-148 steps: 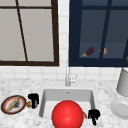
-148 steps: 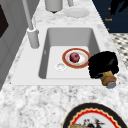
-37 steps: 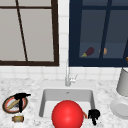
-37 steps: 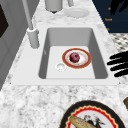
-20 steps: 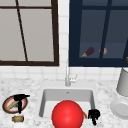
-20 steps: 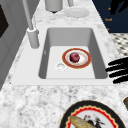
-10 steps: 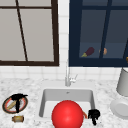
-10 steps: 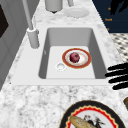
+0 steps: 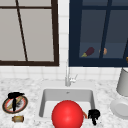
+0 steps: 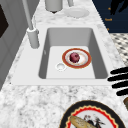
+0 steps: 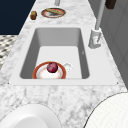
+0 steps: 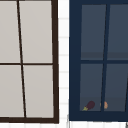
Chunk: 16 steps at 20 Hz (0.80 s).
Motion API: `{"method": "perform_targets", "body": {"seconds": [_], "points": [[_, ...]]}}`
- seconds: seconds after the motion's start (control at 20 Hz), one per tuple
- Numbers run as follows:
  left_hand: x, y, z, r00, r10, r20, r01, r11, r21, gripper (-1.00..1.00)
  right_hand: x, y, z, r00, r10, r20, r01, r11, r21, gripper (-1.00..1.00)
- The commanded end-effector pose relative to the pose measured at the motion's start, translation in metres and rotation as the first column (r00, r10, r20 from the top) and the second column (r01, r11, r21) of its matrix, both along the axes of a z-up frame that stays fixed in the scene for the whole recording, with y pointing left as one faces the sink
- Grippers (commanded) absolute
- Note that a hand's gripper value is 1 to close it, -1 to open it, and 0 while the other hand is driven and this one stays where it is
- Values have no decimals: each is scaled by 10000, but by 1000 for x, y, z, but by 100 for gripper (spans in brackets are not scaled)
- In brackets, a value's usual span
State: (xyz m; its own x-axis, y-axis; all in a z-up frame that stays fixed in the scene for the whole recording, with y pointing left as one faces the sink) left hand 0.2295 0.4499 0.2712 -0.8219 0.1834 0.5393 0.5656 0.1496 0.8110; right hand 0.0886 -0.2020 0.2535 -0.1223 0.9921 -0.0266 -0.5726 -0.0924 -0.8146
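Left hand (image 9: 14, 98), fingers straight and spread, hovers over the plate (image 9: 5, 106) at the sink's (image 9: 45, 95) nine o'clock.

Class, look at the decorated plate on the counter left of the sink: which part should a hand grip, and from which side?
Grip the decorated plate by its bare front rim, coming from above: it lies flat, food lies across its middle, and the left hand hovers over it.

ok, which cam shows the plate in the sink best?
Left side view: the plate lies unblocked, red fruit on it. Right side view shows it near the sink edge. Front view: red ball covers it.
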Motion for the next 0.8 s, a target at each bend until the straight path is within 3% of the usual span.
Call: {"method": "perform_targets", "body": {"seconds": [0.0,0.5,0.6,0.65,0.75], "points": [[0,3,1,9917,1243,-314,-1240,9922,115,-100,0,0,0,10000,0,0,0,10000,0,0],[0,2,-15,9891,1469,-102,-1467,9889,244,-100,0,0,0,10000,0,0,0,10000,0,0],[0,4,-21,9883,1486,-337,-1476,9886,291,-100,0,0,0,10000,0,0,0,10000,0,0],[0,7,-22,9902,1284,-541,-1268,9914,317,-100,0,0,0,10000,0,0,0,10000,0,0],[0,11,-30,9914,1196,-534,-1174,9922,426,-100,0,0,0,10000,0,0,0,10000,0,0]]}}
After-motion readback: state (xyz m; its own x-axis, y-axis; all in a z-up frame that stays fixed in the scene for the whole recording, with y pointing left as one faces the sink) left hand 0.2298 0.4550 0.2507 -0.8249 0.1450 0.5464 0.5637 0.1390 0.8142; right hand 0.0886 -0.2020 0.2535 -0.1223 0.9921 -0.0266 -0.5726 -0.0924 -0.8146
